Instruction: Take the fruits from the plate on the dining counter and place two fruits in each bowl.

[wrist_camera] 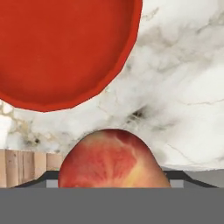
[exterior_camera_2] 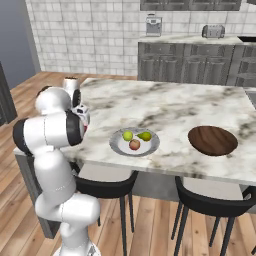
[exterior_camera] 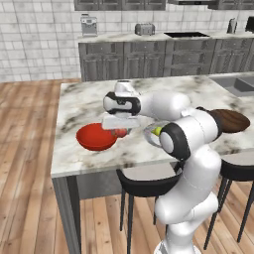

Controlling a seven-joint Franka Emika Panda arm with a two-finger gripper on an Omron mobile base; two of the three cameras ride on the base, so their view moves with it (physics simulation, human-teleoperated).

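Observation:
My gripper (exterior_camera: 119, 130) is shut on a reddish round fruit (exterior_camera: 120, 133) and holds it just above the dining counter (exterior_camera: 84, 104), at the right rim of the red bowl (exterior_camera: 95, 138). In the hand view the fruit (wrist_camera: 111, 162) sits between my fingertips, with the red bowl (wrist_camera: 65, 48) up and to the left, empty as far as it shows. The plate (exterior_camera_2: 150, 147) holds one pear, one round green fruit and one reddish fruit (exterior_camera_2: 134, 145). The dark brown bowl (exterior_camera_2: 212, 140) stands empty to the plate's right.
Black stools (exterior_camera: 144, 183) (exterior_camera_2: 210, 205) are tucked under the counter's near edge. A sink (exterior_camera: 238, 84) is set into the far right of the counter. My own arm (exterior_camera_2: 55, 130) hides the red bowl in the right base view.

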